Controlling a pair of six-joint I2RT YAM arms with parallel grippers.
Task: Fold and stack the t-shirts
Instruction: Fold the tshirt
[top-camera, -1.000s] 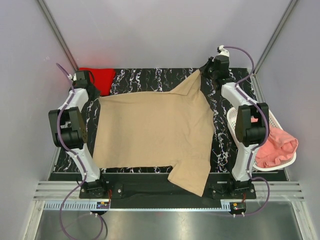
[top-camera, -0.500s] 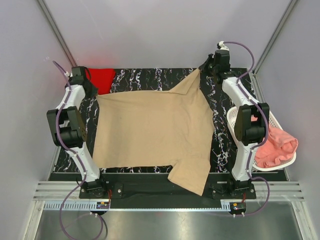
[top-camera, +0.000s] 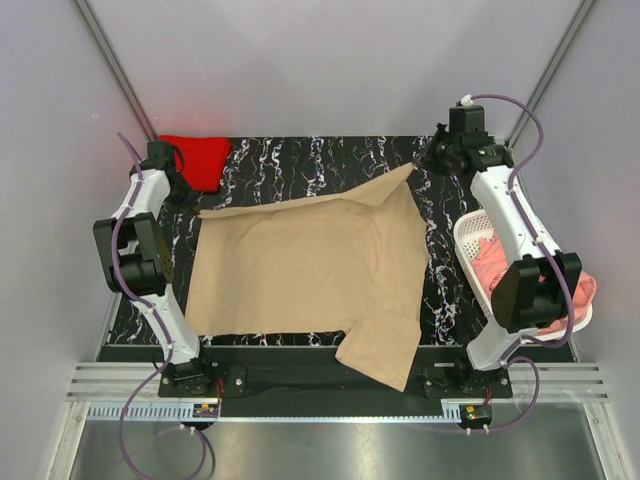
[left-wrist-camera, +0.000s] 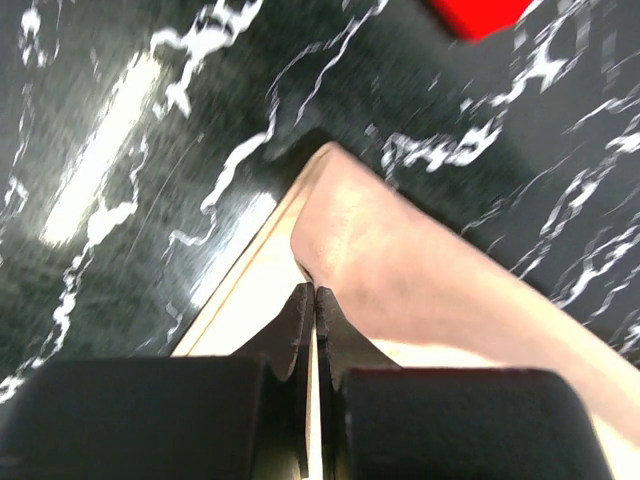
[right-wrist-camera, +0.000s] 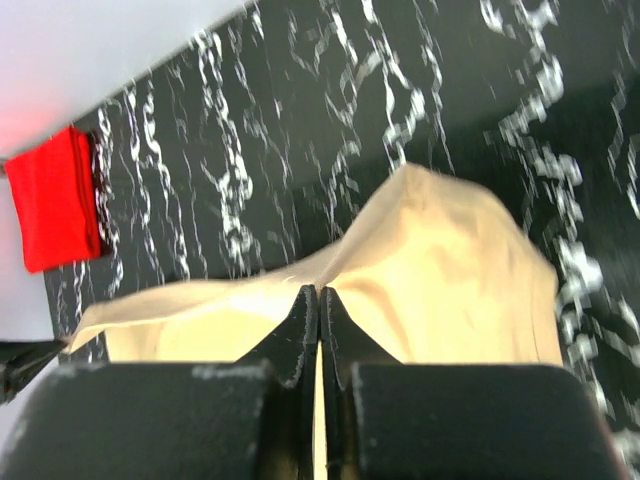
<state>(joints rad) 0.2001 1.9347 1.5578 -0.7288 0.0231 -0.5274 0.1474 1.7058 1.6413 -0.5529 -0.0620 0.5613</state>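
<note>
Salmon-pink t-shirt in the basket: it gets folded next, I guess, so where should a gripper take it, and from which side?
Probably the bunched fold of the salmon-pink t-shirt that spills over the outer right rim of the white basket. Come down from above on that side: there the cloth is heaped clear of the lattice wall, so a pinch should catch it.

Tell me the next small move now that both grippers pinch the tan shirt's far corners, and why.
Probably carry both corners together toward the near edge, folding the shirt in half. The left gripper and right gripper are each shut on a far corner of the tan t-shirt, its far edge raised while the rest lies flat on the table.
</note>
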